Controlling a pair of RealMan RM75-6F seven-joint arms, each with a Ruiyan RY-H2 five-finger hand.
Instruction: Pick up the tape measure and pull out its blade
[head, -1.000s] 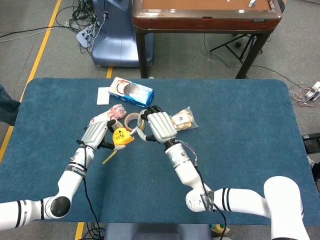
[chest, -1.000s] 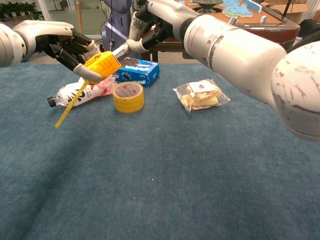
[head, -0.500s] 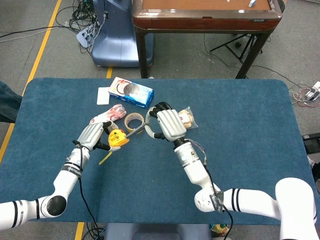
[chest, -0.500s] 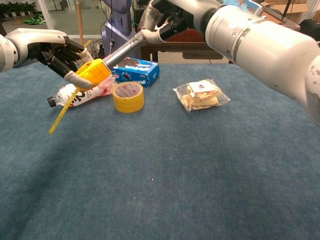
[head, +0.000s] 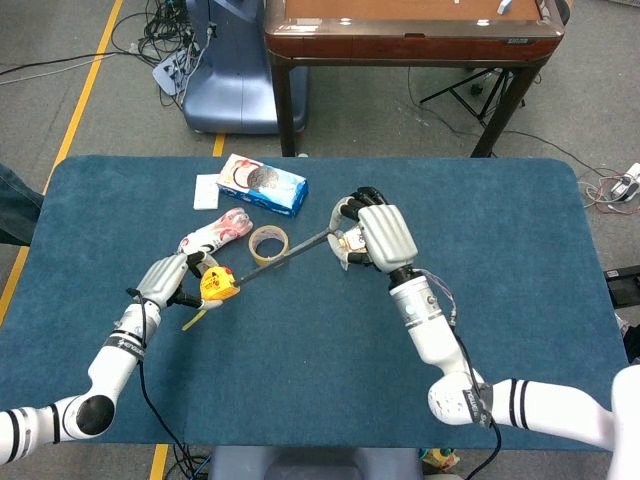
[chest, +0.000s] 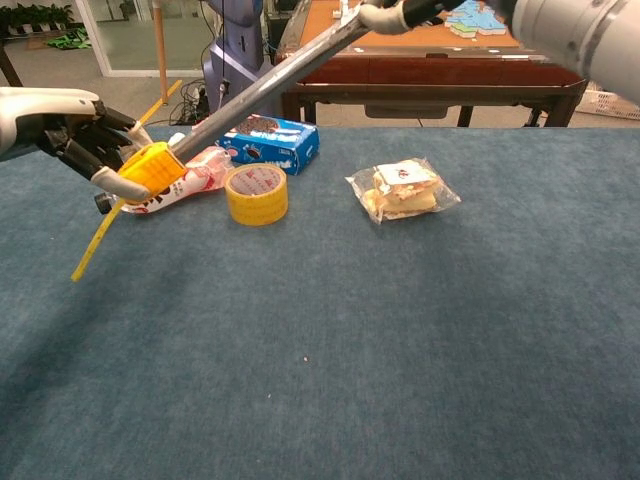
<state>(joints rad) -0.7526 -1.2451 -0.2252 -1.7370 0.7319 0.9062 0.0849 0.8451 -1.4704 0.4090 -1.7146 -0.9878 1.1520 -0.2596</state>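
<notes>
Two hands engaged. Left hand (head: 163, 282) grips tape measure (head: 217, 285) above desk (head: 500, 220). Right hand (head: 375, 238) pinches blade (head: 290, 254) tip. Blade axis runs 8-to-2 o'clock; right hand lies at 2 o'clock from case. Further extension: judged along same axis.

Tape roll (head: 267, 242) at bench (head: 500, 300) centre-left; biscuit box (head: 262, 184) above it, bottle (head: 213, 234) to its left, snack packet (chest: 403, 189) to its right.
</notes>
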